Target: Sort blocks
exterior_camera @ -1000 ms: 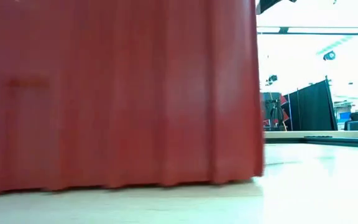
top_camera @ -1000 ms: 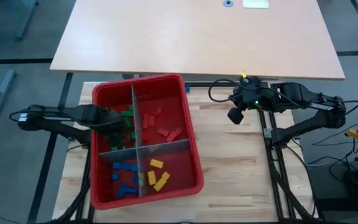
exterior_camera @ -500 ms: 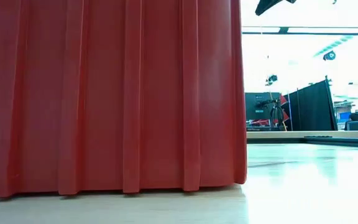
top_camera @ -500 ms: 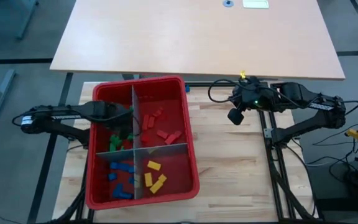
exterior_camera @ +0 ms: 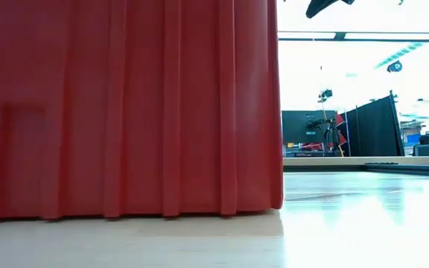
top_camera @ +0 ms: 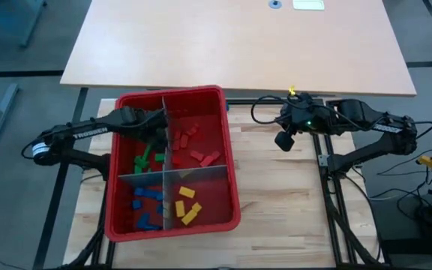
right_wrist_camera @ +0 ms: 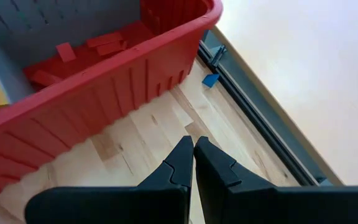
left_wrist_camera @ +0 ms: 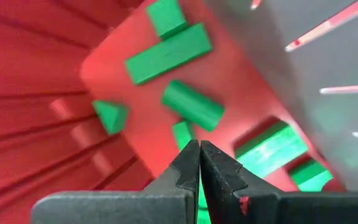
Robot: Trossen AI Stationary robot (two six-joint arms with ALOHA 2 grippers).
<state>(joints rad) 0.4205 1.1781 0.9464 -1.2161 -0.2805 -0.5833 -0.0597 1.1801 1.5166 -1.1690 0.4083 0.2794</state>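
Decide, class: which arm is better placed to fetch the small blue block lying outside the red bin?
Probably the right. The small blue block lies on the table's edge beyond the big red plastic bin, ahead of the right gripper, which hovers beside the bin. The left gripper is down among green blocks.

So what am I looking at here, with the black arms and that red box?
Two robot arms work at a wooden table. One camera looks down from above, one sits at table height, and one rides on each wrist. The red bin has grey dividers splitting it into four sections of small coloured blocks: green, red, blue and yellow. The left end effector reaches into the green section, shut and holding nothing. The right end effector waits beside the bin, also shut and empty. One blue block lies outside the bin.
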